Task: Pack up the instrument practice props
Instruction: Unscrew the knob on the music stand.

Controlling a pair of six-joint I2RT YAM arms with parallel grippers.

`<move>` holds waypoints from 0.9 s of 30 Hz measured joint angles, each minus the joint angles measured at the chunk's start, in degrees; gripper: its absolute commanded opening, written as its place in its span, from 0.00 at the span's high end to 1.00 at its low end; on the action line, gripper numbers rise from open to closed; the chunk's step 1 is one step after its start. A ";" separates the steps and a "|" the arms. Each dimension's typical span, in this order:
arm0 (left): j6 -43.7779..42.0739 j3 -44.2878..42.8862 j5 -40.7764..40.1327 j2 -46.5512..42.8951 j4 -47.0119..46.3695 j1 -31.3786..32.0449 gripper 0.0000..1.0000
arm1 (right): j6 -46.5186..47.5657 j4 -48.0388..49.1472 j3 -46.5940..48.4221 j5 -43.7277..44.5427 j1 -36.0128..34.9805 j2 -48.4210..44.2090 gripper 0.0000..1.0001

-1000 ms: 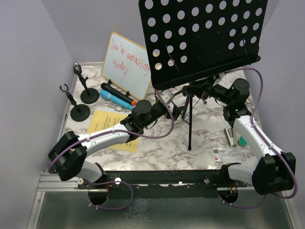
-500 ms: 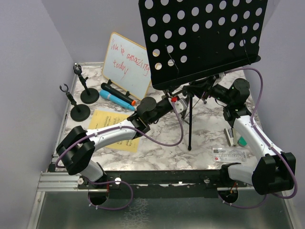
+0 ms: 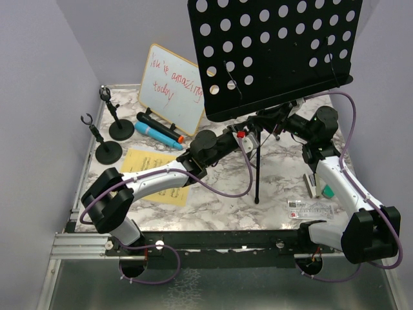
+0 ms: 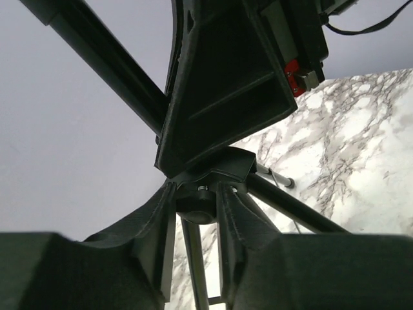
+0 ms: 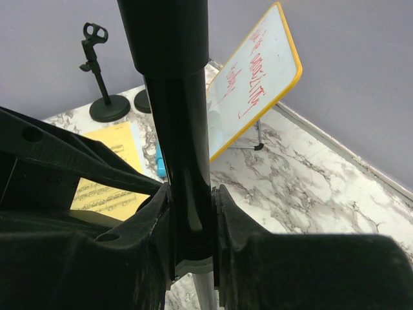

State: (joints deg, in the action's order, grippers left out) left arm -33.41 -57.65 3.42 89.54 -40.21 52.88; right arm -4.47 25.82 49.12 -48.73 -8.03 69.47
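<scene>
The tall black perforated music desk (image 3: 277, 51) stands on its tripod at the back right of the table. In the left wrist view my left gripper (image 4: 195, 194) is shut on the round knob (image 4: 197, 208) under the tripod hub, one finger against each side. My right gripper (image 5: 191, 194) is shut on the stand's black pole (image 5: 177, 129), higher up under the desk. A black microphone (image 3: 155, 123) and a blue microphone (image 3: 151, 132) lie by two round-based mic holders (image 3: 120, 128) (image 3: 108, 150). The yellow sheet music (image 3: 155, 171) lies partly under my left arm.
A wood-framed whiteboard (image 3: 171, 87) with red writing leans at the back left, close to the stand. A small stapler (image 3: 314, 184) and a clear ruler (image 3: 310, 208) lie near my right arm. Purple walls close in the table on three sides.
My left arm has reached right to the tripod hub, and its jaws have closed from wide open onto the knob. The right arm has not moved.
</scene>
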 measured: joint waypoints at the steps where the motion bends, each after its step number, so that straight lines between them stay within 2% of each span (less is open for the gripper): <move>1: 0.59 0.00 -0.15 0.00 0.07 0.02 0.76 | 0.00 0.00 0.00 0.02 0.00 0.00 0.99; 7: 8.35 -0.07 -1.36 -0.09 0.07 -0.15 0.91 | 0.00 0.00 0.00 0.00 0.00 0.00 0.99; 11: 18.05 -0.74 -3.23 -0.42 1.33 -0.42 0.89 | -0.02 0.00 0.00 0.00 0.00 0.00 0.99; 16: 39.15 -1.11 -5.99 -1.60 3.93 -1.62 0.85 | -0.04 0.00 0.00 -0.11 -0.20 0.00 0.99; 18: 49.44 -1.14 -6.23 -2.03 5.03 -2.58 0.78 | -0.04 0.00 0.00 -0.24 -0.28 0.00 0.99; 21: 64.70 -1.11 -5.73 -2.21 6.23 -4.28 0.76 | -0.04 0.00 0.00 -0.26 -0.31 0.00 0.99; 22: 72.67 -0.96 -4.81 -2.27 6.47 -5.01 0.74 | -0.04 0.00 0.00 -0.26 -0.31 0.00 0.99; 23: 73.53 -0.79 -4.66 -2.36 6.47 -5.60 0.72 | -0.04 0.00 0.00 -0.26 -0.31 0.00 0.99; 25: 80.98 -0.35 -3.74 -2.51 6.86 -6.86 0.68 | -0.02 -0.02 0.00 -0.26 -0.28 0.00 0.99; 27: 88.26 0.57 -2.62 -2.56 8.39 -8.70 0.59 | 0.07 -0.11 0.00 -0.26 -0.11 0.00 0.99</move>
State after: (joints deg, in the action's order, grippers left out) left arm 54.85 -57.08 0.80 86.98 -31.81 44.18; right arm -4.40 25.71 49.12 -48.99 -8.14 69.47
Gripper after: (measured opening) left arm 0.307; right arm 0.257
